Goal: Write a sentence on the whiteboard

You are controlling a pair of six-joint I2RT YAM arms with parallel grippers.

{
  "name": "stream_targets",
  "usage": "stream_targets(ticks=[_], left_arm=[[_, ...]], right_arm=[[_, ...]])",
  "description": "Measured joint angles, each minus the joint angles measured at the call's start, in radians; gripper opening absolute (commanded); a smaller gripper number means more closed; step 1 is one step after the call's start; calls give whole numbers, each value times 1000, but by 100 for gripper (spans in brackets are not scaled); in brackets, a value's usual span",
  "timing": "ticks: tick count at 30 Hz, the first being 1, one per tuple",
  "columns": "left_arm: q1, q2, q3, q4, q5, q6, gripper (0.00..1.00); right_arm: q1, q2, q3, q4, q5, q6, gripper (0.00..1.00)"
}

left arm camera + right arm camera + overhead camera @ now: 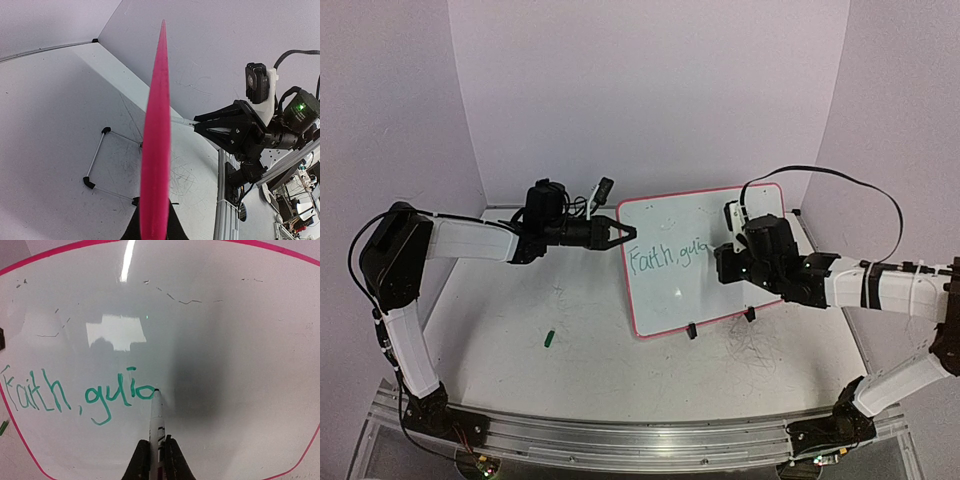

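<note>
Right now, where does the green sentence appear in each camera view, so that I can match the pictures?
Top external: the sentence is mid-picture, on the left half of the whiteboard.
Left wrist: not in it; the board shows edge-on, only its pink frame, a central strip.
Right wrist: lower left, ending at the marker tip.
Shared landmark: the pink frame, in all three views.

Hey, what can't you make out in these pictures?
Right wrist: the marker's lower end is cut off by the bottom edge.
Top view: the right gripper covers the end of the sentence and the marker.
Top view: small green thing, too small to name.
Left wrist: whiteboard seen edge-on, so its face is hidden.
</note>
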Motion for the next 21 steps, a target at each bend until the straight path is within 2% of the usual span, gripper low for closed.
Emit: stream_targets(ticks=[10, 21], left_arm=[[0, 0, 0, -1, -1, -1, 0], [0, 0, 0, -5, -1, 0, 0]], right_arm=[[-16, 37, 72, 16, 31, -5, 0], [-17, 11, 22, 19, -1, 17, 0]])
